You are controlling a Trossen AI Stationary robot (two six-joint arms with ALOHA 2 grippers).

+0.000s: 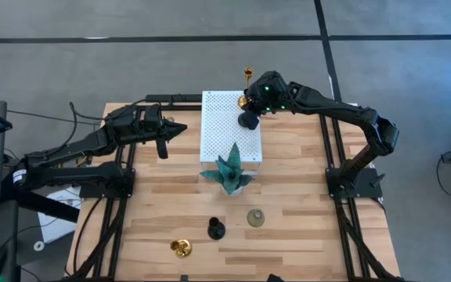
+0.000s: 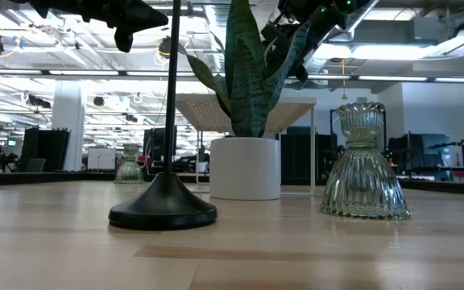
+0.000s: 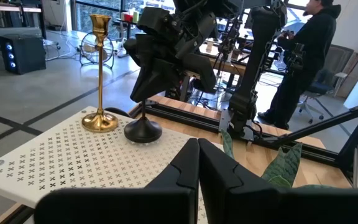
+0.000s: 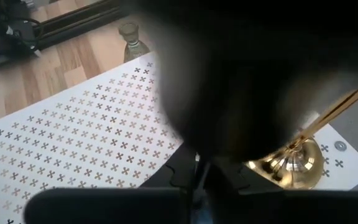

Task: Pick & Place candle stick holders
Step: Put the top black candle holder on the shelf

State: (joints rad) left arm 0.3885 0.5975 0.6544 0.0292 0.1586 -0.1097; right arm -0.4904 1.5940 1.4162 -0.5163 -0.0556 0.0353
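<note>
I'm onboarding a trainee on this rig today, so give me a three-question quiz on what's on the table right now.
1. True or false: the white board carries two holders.
2. The right claw grips which holder? A gold, B black, C grey-green.
3. How many holders sit on bare wood in front of the plant?
Key: 1 true, the gold holder and black holder; 2 B; 3 three. The left claw waits beside the board.
</note>
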